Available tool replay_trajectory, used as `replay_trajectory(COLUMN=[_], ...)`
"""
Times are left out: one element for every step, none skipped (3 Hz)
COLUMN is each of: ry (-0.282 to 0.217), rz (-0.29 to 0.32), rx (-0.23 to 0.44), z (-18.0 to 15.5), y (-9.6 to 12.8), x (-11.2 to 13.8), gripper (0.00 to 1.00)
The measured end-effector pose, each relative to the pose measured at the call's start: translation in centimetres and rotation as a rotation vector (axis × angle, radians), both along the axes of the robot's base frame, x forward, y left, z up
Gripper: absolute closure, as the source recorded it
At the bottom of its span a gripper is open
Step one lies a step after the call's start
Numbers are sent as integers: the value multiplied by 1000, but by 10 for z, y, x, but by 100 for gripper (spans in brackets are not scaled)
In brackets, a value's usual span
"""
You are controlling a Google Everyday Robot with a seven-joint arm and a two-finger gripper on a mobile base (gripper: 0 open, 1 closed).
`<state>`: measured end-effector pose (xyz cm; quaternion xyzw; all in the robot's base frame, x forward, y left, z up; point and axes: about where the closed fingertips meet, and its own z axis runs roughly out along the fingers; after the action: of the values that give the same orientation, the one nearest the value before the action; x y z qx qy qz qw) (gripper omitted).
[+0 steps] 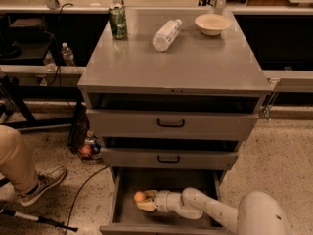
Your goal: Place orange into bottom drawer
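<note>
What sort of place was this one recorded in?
Probably a robotics lab or workshop: a grey metal drawer cabinet on a speckled hard floor, loose cables beside it, and a person's shoe at the left. The end effector is inside the open bottom drawer, by the orange.

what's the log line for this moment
gripper: inside bottom drawer | orange: at gripper tip, within drawer | bottom drawer: open | upper drawers: slightly open
</note>
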<state>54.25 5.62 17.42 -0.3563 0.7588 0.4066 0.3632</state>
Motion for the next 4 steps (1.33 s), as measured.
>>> replay_trajectory(ry=[0, -4, -6, -23], rz=[23, 21, -18, -167], rx=[-9, -19, -29, -48], z=[-2, 0, 3, 21], y=[9, 8, -7, -63], x=[3, 5, 7, 8], gripper=[12, 0, 0, 0])
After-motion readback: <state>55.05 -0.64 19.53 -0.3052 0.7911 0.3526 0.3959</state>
